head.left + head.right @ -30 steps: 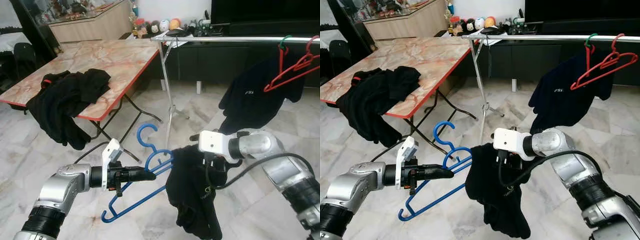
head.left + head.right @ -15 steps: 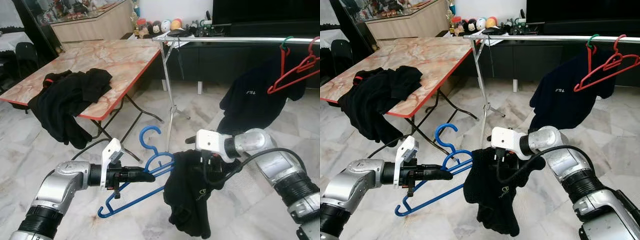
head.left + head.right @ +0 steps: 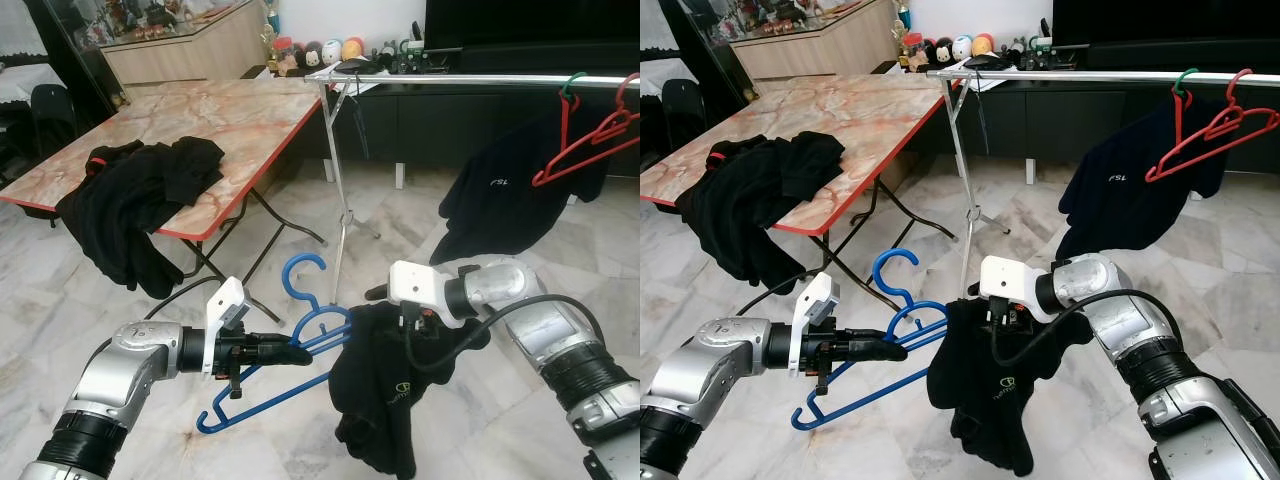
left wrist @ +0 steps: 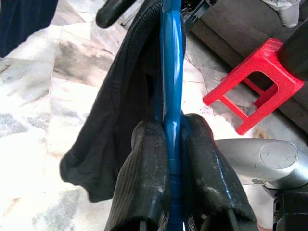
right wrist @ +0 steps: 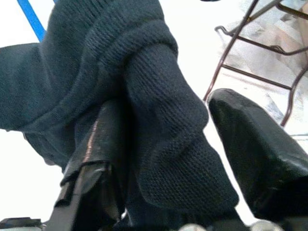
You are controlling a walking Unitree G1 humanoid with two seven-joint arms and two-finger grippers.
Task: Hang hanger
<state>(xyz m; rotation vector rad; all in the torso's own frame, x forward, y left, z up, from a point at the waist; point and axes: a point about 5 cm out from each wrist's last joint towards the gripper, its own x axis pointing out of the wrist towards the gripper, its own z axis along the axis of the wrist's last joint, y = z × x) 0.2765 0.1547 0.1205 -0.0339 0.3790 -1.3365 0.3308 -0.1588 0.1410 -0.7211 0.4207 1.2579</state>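
While the left gripper (image 3: pixel 300 352) was clamped shut on the bar of the blue hanger (image 3: pixel 300 330), that hanger hung in mid-air low in front of the robot, above the pale marble floor (image 3: pixel 120 290), its hook turned upward and its far end buried in a black garment (image 3: pixel 385 390). In the left wrist view the two black fingers (image 4: pixel 144 168) pressed tight against either side of the blue bar, with the dark knit cloth draped over the hanger beyond them. The right gripper (image 5: pixel 163 159) reached in from the right at the top of the garment; its jaws stood apart with a thick fold of the knit fabric bunched between them, one finger against the cloth and the other showing a gap. The garment sagged below the hanger in a loose bundle. Behind, a silver clothes rail (image 3: pixel 480 79) ran across the upper right, carrying a dark shirt (image 3: pixel 510 200) on a hanger with a green hook and a red hanger (image 3: pixel 590 135) beside it. To the left stood a folding table (image 3: pixel 240 120) with a marbled top and red edge, a heap of black clothes (image 3: pixel 135 200) spilling over its near side.
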